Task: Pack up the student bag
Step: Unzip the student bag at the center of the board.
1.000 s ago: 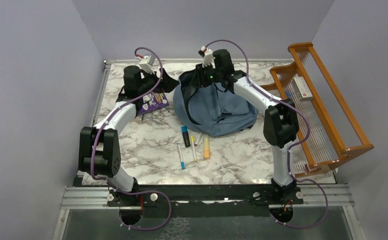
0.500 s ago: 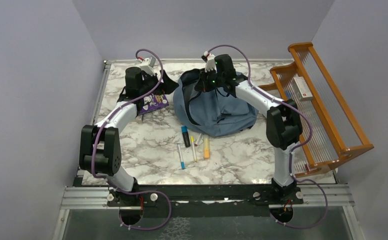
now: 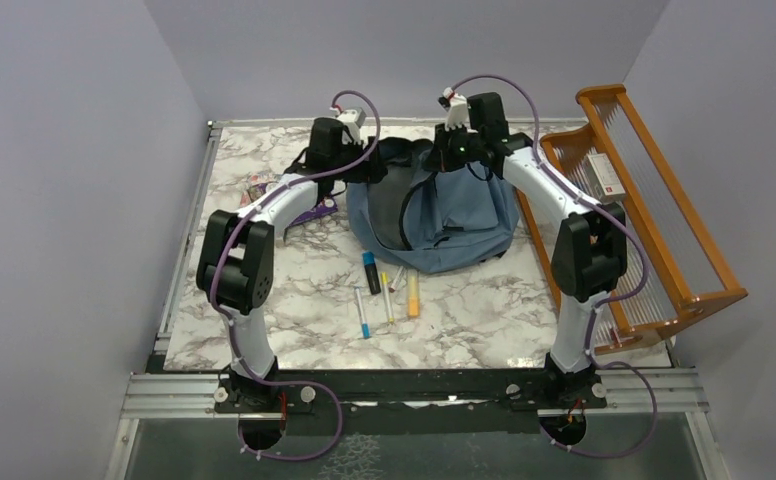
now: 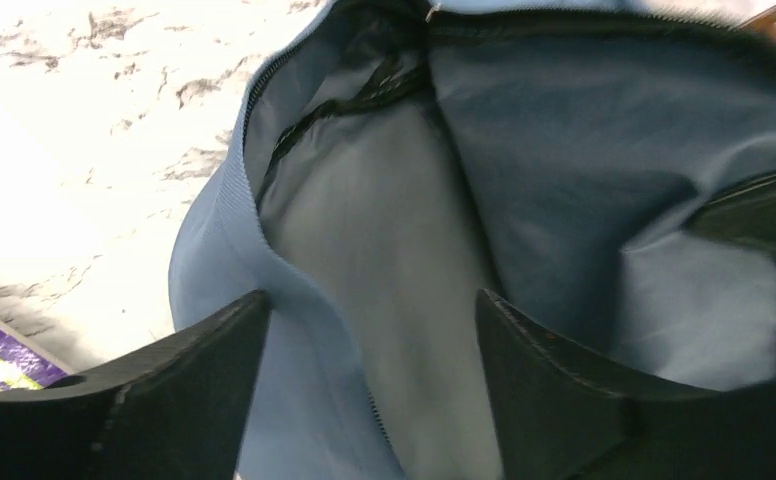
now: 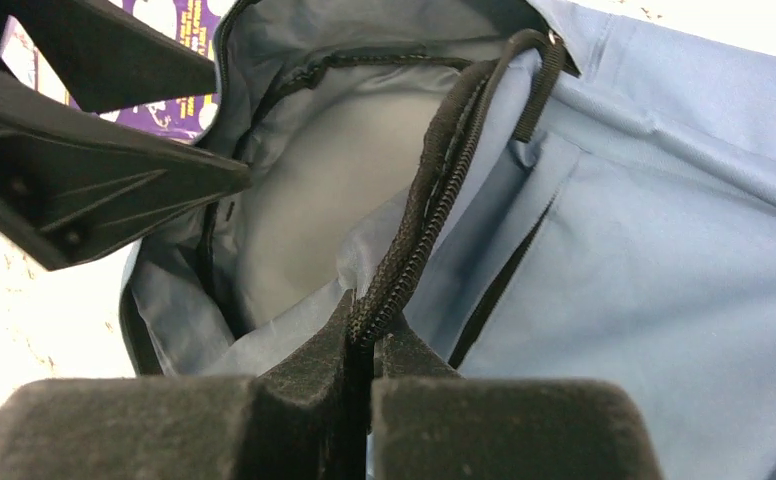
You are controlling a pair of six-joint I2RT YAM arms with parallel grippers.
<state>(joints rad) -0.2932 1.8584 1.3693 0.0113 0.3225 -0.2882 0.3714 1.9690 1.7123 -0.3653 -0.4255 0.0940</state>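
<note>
The student bag (image 3: 459,215) is a dusty-blue backpack lying at the back middle of the marble table, its main opening facing up and left. My right gripper (image 3: 446,160) is at the bag's top edge, and the right wrist view shows this gripper (image 5: 369,320) shut on the black zipper edge (image 5: 434,190), holding it up. My left gripper (image 3: 359,170) is at the opening's left rim. In the left wrist view it (image 4: 372,300) stands open, one finger on each side of the rim, above the grey lining (image 4: 394,230).
Several pens and markers (image 3: 389,290) lie in front of the bag. A purple book (image 3: 309,212) lies left of it, partly under the left arm. An orange wooden rack (image 3: 644,210) holding a white box (image 3: 605,178) stands along the right edge.
The left arm swung right from over the purple book to the bag's opening. The right gripper shut on the zipper edge and moved right, pulling the opening wider.
</note>
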